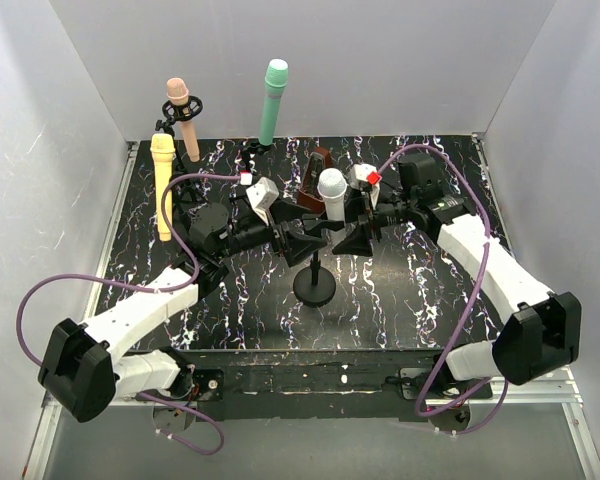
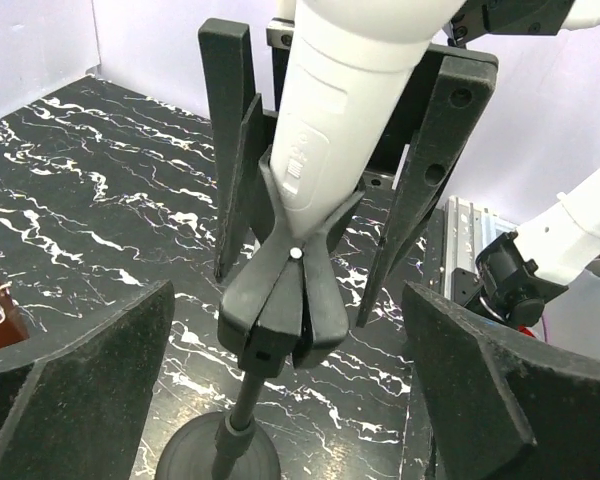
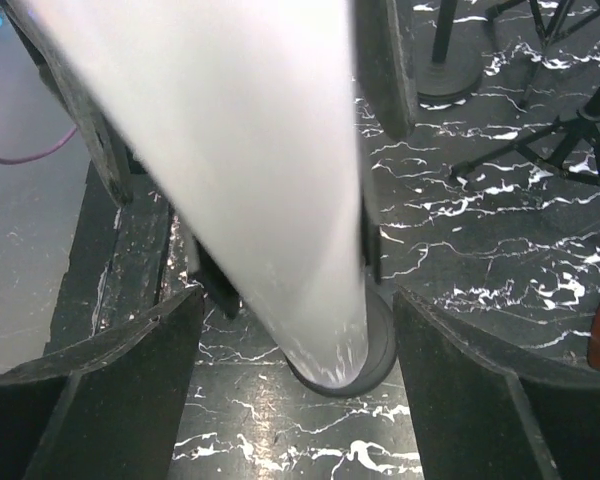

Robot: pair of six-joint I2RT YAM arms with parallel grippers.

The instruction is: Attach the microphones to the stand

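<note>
Left wrist view: white microphone (image 2: 345,90) sits in the centre stand's clip (image 2: 285,300), right gripper (image 2: 340,170) opening around it, left gripper (image 2: 285,390) spread. Next: release cleanly.

The black white-veined counter (image 1: 400,290) carries a round-based stand (image 1: 313,287) at center — a brown metronome (image 1: 314,172) behind.

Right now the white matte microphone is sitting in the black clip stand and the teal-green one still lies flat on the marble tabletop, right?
Not quite: the teal-green microphone stands upright on a stand at the back, as the top external view shows. The white matte microphone is in the black clip stand.
</note>
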